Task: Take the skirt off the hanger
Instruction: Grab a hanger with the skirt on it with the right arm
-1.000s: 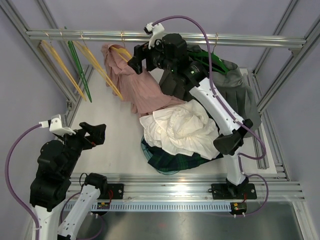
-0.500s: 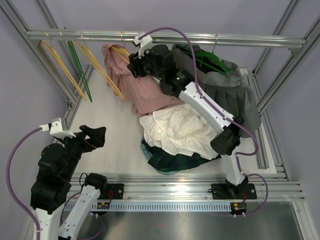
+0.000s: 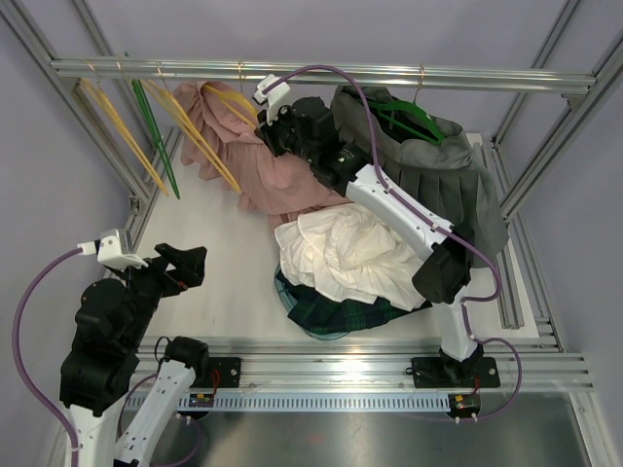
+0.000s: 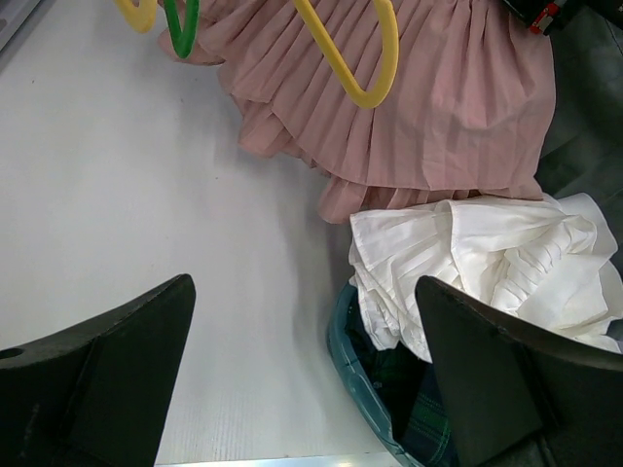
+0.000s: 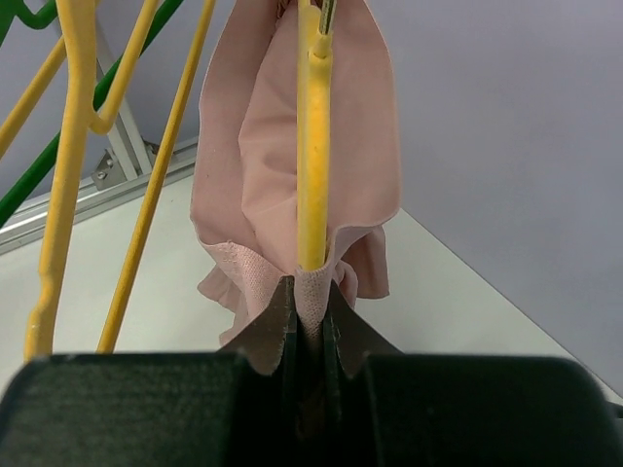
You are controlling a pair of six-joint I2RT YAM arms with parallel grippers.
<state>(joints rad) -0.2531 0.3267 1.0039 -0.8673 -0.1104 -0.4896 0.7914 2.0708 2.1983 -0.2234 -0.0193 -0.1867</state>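
We see right hand [image 5: 310,313] pinching pink skirt [image 5: 255,146] on yellow hanger [image 5: 311,136].
It's clamped on the fabric where it meets the hanger, up by the rail [image 3: 321,70]; left hand [image 4: 304,292] gapes wide over the counter [image 4: 127,195], apart from the skirt.

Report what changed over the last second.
The right gripper swung left to the pink skirt, and its jaws closed on the skirt's edge just below the yellow hanger. The top of the skirt shifted left. Unchanged: the left gripper with its jaws open, the white skirt and the grey skirt.
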